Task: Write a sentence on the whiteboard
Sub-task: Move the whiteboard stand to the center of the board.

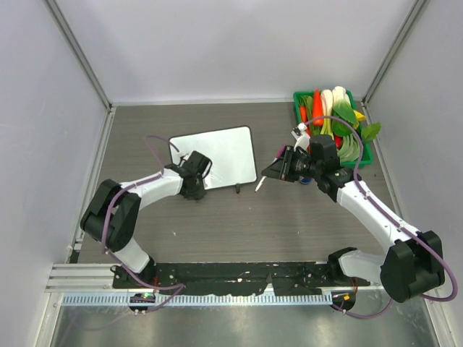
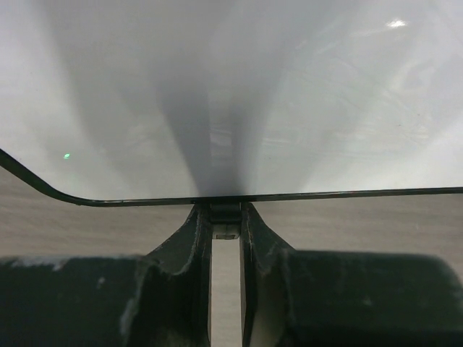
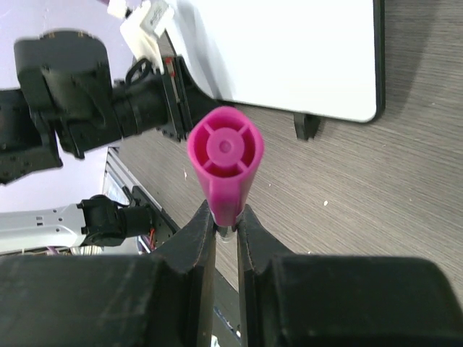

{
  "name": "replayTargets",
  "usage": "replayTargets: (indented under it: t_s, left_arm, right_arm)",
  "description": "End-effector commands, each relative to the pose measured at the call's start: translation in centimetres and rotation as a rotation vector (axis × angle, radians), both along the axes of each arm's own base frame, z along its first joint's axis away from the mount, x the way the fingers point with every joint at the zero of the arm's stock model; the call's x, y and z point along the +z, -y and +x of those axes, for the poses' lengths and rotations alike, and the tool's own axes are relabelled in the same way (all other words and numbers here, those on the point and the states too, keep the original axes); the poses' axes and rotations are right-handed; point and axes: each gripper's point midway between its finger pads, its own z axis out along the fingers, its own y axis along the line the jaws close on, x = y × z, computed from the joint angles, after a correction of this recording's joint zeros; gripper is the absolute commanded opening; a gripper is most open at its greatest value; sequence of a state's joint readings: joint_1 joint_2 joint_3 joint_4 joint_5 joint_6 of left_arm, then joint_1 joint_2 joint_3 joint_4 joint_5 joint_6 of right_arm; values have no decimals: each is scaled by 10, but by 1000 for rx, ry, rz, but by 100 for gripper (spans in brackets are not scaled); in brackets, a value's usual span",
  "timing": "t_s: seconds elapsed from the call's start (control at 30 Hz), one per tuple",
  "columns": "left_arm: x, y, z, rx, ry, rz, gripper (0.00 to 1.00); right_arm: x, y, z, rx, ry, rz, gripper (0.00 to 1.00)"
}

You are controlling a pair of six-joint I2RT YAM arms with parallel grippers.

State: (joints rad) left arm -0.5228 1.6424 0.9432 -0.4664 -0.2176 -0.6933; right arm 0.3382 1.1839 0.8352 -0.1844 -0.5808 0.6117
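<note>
The whiteboard (image 1: 217, 155) lies blank on the desk (image 1: 289, 231) left of centre, my left jaws pinched on its near edge (a good anchor), so my right jaws, gripping the pink marker (image 3: 224, 163), should press lightly and write slowly.

The top camera sits high above and behind the left arm (image 1: 148, 186) and the right arm (image 1: 372, 210). It looks down on the whole table (image 1: 217, 224), with the arm bases at 6 o'clock. The left wrist camera is very close to the whiteboard (image 1: 224, 152) and looks steeply down past the left fingers (image 2: 189, 246) at its near edge. The right wrist camera sits off the board's 3 o'clock side, farther away, and looks past the right fingers (image 3: 199, 246) toward 9 o'clock. All three views share the whiteboard.
</note>
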Motion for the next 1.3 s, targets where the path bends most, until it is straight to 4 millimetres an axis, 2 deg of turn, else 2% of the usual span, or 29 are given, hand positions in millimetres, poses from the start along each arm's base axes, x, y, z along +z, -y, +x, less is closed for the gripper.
replayTargets:
  t_s: [0.0, 0.2, 0.3, 0.53, 0.93, 1.27]
  left_arm:
    - [8, 19, -29, 63, -20, -86, 0]
    - [15, 40, -60, 82, 3, -142, 0]
    - [17, 43, -75, 94, 5, -125, 0]
    - [8, 69, -105, 60, -29, -122, 0]
    - [-6, 111, -143, -45, -86, -77, 0]
    - [0, 130, -162, -92, -127, -120, 2]
  right_arm:
    - [36, 2, 6, -16, 98, 25, 1]
    - [40, 2, 7, -17, 106, 28, 1]
    - [41, 2, 7, -20, 111, 27, 1]
    - [41, 1, 7, -20, 111, 31, 1]
    - [39, 5, 1, -30, 112, 27, 1]
    - [37, 6, 0, -33, 113, 27, 1]
